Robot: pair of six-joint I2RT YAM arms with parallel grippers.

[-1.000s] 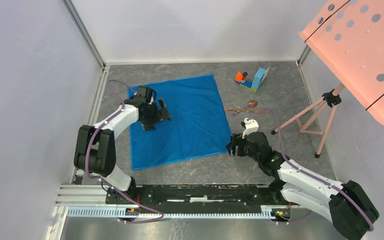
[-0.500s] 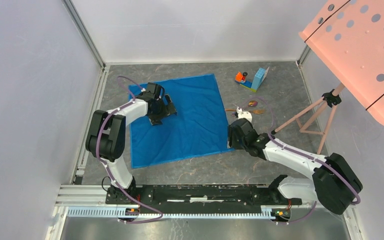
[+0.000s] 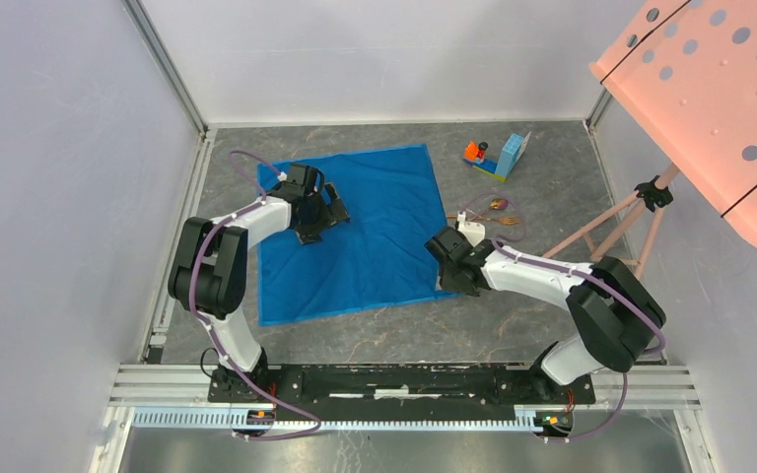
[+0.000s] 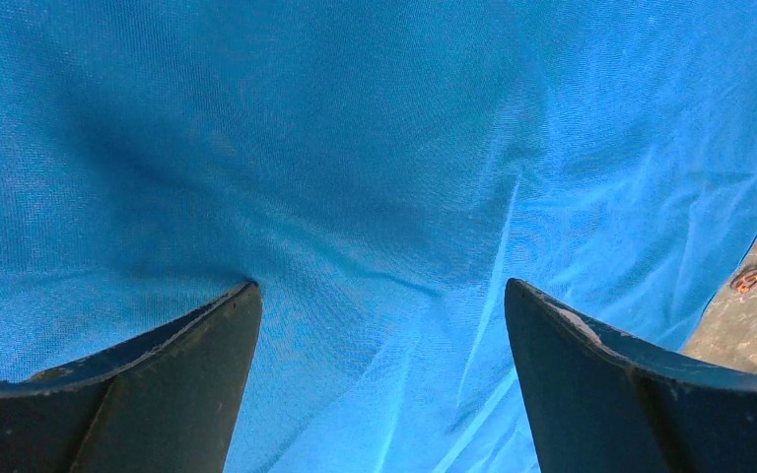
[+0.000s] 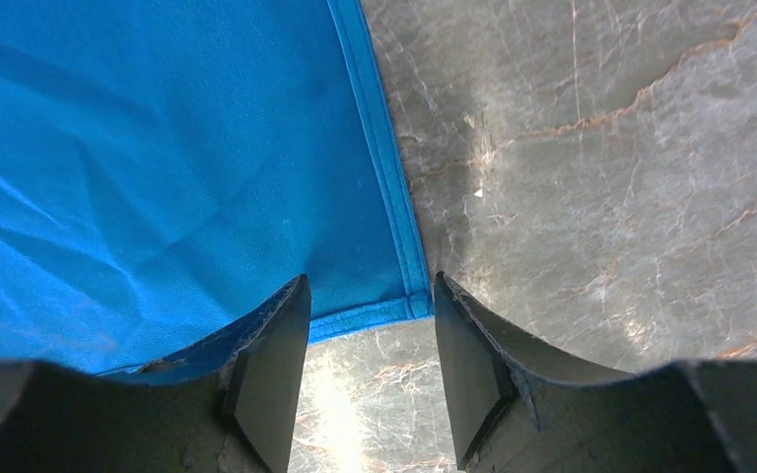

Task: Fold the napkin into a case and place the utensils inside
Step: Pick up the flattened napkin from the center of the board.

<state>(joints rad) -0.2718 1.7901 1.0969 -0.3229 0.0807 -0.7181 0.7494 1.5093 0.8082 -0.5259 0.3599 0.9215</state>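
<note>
Blue cloth is lying spread out flat on the grey marbled table (image 3: 404, 335): the napkin (image 3: 365, 232) is not yet showing any fold, so the work is sitting at the very first step, getting hold of the cloth to make the first fold. The utensils (image 3: 498, 209) are waiting on the bare table just beyond the napkin's right edge, apart from it, with the toy blocks (image 3: 498, 156) farther back.

The right gripper (image 5: 370, 296) is hanging low over the napkin's near right corner (image 5: 419, 301), its jaws standing partly apart with only a narrow gap, and the hemmed corner is lying right at that gap, beside the right-hand finger. Nothing is looking pinched yet. The left gripper (image 4: 379, 296) is hovering over the far left part of the cloth, jaws spread wide, holding nothing; whether its tips are touching the fabric I cannot tell.

The next move is probably calling for the right jaws to come together squarely on that corner hem, catching cloth and not table, before any lifting. Thin, slightly shiny fabric is likely to slip from a shallow pinch, so a bite well in from the edge is looking safer.
</note>
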